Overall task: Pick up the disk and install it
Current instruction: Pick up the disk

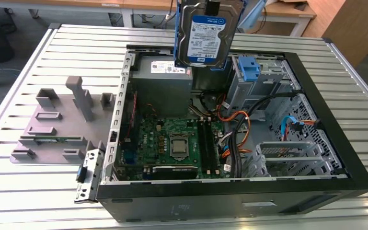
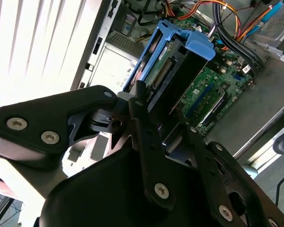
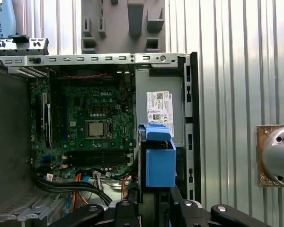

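We saw the disk [image 1: 203, 40] hanging on edge in the air above the open computer case [image 1: 327, 129], over its far side in the exterior view, clear of everything below. Its white-and-blue label faced that camera and its blue carrier frame showed along both long sides. The end effector [image 2: 163, 113] was closed on the disk, its two black fingers [image 2: 141, 101] clamping one short end. In the first wrist view the end effector [image 3: 156, 205] looked straight down past the blue frame of the disk [image 3: 160, 163]. Beneath lay the grey power-supply box [image 3: 158, 94] and, beside it, the green motherboard [image 3: 92, 123]. In the exterior view a lone blue bracket [image 1: 251, 72] sat in the metal drive cage, just to that view's right of the hanging disk. A grey moulded fixture [image 1: 56, 124] lay on the slatted table [image 1: 56, 48] outside the case. We judged the disk a stiff, dense piece, heavy for its bulk, with smooth metal faces that offered little friction. The plastic frame looked likely to flex a little under the clamp, and the connector row seen in the second wrist view seemed the fragile part. We reckoned the best hold was across the two flat faces near one end.
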Available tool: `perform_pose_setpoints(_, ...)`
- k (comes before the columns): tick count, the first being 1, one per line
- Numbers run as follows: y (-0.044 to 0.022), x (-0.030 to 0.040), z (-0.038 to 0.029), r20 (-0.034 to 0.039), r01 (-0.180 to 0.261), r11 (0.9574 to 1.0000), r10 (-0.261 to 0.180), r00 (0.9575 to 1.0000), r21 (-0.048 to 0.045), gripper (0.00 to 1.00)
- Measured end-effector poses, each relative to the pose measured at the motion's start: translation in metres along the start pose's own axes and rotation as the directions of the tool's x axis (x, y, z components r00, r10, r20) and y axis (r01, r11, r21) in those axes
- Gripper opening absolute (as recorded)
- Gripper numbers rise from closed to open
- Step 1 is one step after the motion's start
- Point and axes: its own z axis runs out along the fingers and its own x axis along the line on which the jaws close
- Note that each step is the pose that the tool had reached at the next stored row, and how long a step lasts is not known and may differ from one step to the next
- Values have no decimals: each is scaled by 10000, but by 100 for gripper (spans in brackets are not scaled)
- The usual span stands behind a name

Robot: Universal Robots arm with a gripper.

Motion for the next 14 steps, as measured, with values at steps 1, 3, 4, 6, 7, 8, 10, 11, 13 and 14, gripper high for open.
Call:
perform_pose_setpoints(1, 0, 0, 0, 0, 0, 10000, 0, 10000, 0, 35)
perform_pose_setpoints(3, 0, 0, 0, 0, 0, 10000, 0, 10000, 0, 35)
perform_pose_setpoints(4, 0, 0, 0, 1, 0, 10000, 0, 10000, 0, 35)
perform_pose_setpoints(6, 0, 1, 0, 0, 0, 10000, 0, 10000, 0, 35)
perform_pose_setpoints(7, 0, 4, 0, 1, 1, 10000, -1, 10000, 0, 35)
perform_pose_setpoints(8, -1, 8, -1, 0, 1, 10000, -1, 10000, -1, 35)
perform_pose_setpoints(10, -1, 25, -1, 0, 0, 10000, 0, 10000, -1, 35)
perform_pose_setpoints(11, -1, 36, -1, 1, 0, 10000, 0, 10000, 0, 35)
perform_pose_setpoints(13, -2, 54, -2, 1, 0, 10000, 0, 10000, 0, 35)
perform_pose_setpoints(14, -2, 62, -3, 0, -1, 10000, 1, 10000, 0, 35)
